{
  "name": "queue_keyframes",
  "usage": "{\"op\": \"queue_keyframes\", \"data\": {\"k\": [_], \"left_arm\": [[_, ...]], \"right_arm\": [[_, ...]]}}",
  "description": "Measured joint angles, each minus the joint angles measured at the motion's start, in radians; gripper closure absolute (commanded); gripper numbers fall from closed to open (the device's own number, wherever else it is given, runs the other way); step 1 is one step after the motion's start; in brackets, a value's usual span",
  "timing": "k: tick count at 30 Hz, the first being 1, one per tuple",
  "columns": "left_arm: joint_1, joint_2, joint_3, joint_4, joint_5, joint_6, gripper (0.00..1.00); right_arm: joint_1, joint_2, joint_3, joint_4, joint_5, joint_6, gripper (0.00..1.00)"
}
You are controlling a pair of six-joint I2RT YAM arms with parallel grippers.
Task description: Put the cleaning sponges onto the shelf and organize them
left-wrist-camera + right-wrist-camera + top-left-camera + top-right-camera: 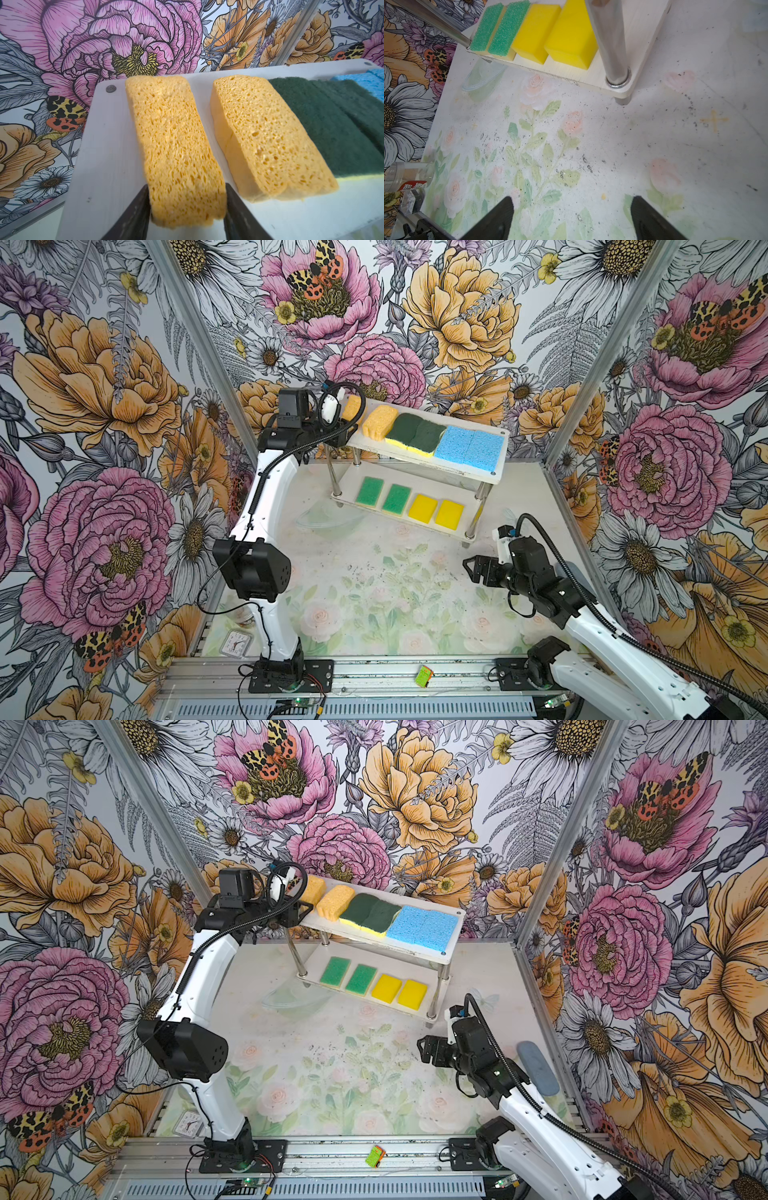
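the left gripper [187, 185] has its fingers [137, 214] hard against both long sides of an orange sponge [172, 135] at its near end; whether they pinch it or only flank it i cannot tell. ahead of the fingertips that sponge runs lengthwise across the top board of the shelf [108, 145] almost to the far edge. outside one finger a strip of bare white board reaches the shelf's end edge; outside the other lies a narrow bare gap, then the second orange sponge [266, 135], with the dark green scrub sponges [332, 124] touching it and the blue sponges [471, 448] last in the row. the right gripper [572, 199] hangs low with its fingers spread wide and nothing between them, over open table [654, 135]. well ahead of its fingertips the lower board's edge carries the green-topped sponges [500, 27] and yellow sponges [550, 27], beside a metal post [610, 41] at the corner.
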Motion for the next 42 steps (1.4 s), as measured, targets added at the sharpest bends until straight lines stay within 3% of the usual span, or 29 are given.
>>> {"op": "queue_keyframes", "data": {"k": [5,11,26,36,42], "left_arm": [[0.0,0.001,0.0,-0.005,0.0,0.008,0.43],[0.0,0.002,0.0,-0.012,0.0,0.018,0.32],[-0.002,-0.021,-0.012,-0.023,-0.049,0.019,0.23],[-0.005,-0.27,-0.111,-0.02,-0.109,0.014,0.07],[-0.026,-0.456,-0.329,0.043,-0.154,0.002,0.04]], "right_arm": [[0.0,0.0,0.0,0.0,0.0,0.0,0.09],[0.0,-0.006,0.0,0.0,0.0,0.0,0.09],[0.0,-0.027,0.0,0.0,0.0,0.0,0.09],[0.0,-0.04,0.002,-0.021,-0.001,-0.017,0.09],[0.0,-0.045,0.05,-0.057,0.0,-0.08,0.09]]}}
